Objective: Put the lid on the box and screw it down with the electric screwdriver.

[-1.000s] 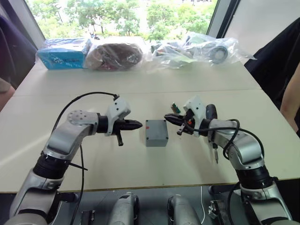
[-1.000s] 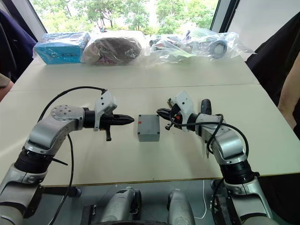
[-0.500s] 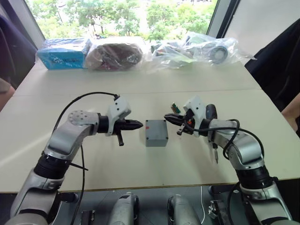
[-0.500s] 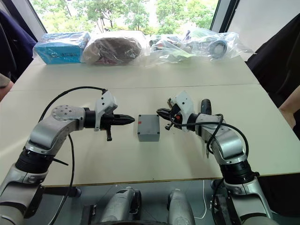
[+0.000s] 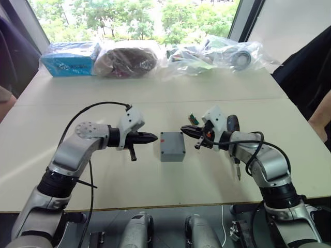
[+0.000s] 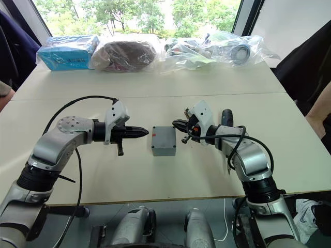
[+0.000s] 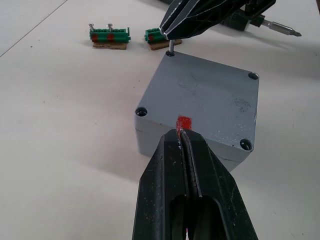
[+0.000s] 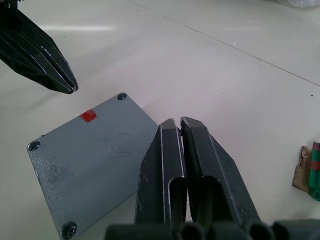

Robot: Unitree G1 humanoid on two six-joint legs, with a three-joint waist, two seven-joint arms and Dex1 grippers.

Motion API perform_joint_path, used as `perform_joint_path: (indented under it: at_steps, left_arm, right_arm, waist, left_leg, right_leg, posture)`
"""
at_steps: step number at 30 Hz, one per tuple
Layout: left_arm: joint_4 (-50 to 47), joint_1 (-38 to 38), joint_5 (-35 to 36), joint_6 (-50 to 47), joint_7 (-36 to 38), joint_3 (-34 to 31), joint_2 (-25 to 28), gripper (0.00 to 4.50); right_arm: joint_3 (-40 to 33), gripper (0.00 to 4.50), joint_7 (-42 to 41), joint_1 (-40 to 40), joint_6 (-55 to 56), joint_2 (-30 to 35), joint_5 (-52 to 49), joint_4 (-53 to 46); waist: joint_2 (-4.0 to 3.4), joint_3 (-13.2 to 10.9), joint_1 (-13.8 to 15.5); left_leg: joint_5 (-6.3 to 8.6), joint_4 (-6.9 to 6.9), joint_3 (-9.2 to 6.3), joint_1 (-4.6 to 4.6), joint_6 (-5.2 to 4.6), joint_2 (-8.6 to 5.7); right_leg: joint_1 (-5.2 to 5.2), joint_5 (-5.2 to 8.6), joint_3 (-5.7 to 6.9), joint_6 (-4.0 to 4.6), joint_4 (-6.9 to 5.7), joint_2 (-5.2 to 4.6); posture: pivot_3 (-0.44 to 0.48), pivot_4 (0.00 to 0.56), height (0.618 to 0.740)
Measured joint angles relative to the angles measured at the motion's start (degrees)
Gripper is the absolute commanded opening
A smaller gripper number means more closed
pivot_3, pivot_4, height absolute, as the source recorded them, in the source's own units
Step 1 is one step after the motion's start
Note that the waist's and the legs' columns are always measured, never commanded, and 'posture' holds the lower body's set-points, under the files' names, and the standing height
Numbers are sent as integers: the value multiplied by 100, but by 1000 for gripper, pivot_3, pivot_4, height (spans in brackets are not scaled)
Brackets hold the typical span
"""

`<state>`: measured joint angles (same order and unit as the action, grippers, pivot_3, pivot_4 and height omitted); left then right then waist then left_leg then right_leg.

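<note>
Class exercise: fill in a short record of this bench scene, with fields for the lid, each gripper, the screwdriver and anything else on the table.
lid: seated on the box, small red mark near one edge
left gripper: shut, holding nothing, tip beside the box on its left
right gripper: shut on what looks like a small screw, over a far corner hole
electric screwdriver: lying on the table by the right arm, not held
other: two green circuit pieces behind the box
</note>
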<state>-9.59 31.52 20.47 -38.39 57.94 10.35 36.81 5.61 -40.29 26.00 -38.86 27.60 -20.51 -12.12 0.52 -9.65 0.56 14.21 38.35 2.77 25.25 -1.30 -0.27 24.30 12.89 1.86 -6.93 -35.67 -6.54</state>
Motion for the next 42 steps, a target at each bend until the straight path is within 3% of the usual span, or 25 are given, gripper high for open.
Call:
perform_joint_path:
  at_steps: [41,42]
  left_arm:
    - [1,6,0,8,-71,0,-78,0]
    - [1,6,0,8,-71,0,-81,0]
  right_arm:
    - [205,63,52,-54,27,7,179,124]
    - [205,294,56,-54,29,7,184,124]
  waist:
    - [0,0,1]
    - [0,0,1]
  left_leg:
    - [0,0,0,0,0,0]
    - [0,0,0,0,0,0]
  right_leg:
    - [0,0,0,0,0,0]
    - [0,0,0,0,0,0]
  posture:
    - [0,150,740]
    - [0,150,740]
